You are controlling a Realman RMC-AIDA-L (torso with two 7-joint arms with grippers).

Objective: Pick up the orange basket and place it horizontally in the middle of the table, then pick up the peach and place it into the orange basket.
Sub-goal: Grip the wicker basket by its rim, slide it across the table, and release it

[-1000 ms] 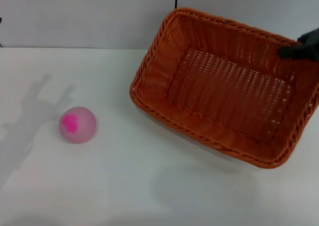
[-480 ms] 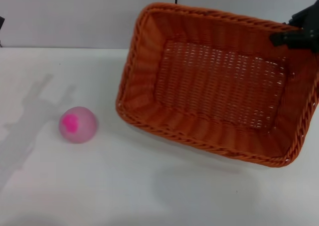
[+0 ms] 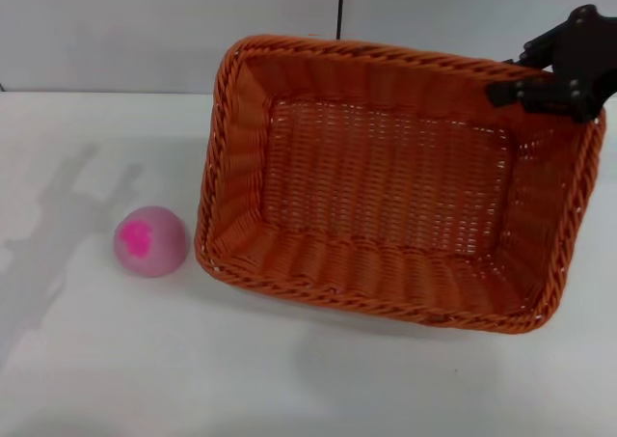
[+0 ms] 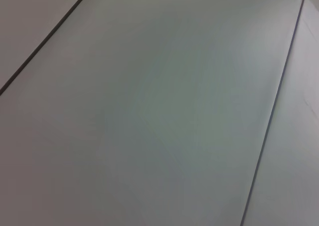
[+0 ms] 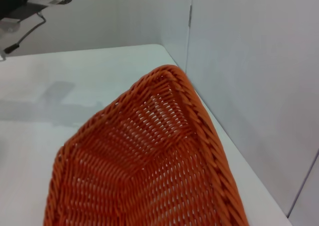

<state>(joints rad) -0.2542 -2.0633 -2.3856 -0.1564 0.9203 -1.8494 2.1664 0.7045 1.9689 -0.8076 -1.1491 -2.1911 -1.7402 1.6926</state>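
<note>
Right tool (image 3: 525, 88), clamped on the basket's (image 3: 386, 181) rim at its two o'clock corner, is carrying it above the bench (image 3: 289, 379); it should level the long side and set down clear of the peach (image 3: 149, 241) at nine o'clock.

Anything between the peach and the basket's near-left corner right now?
Nothing. In the head view only a narrow strip of bare table separates the peach from the orange basket, which the right gripper holds at its far-right rim.
</note>
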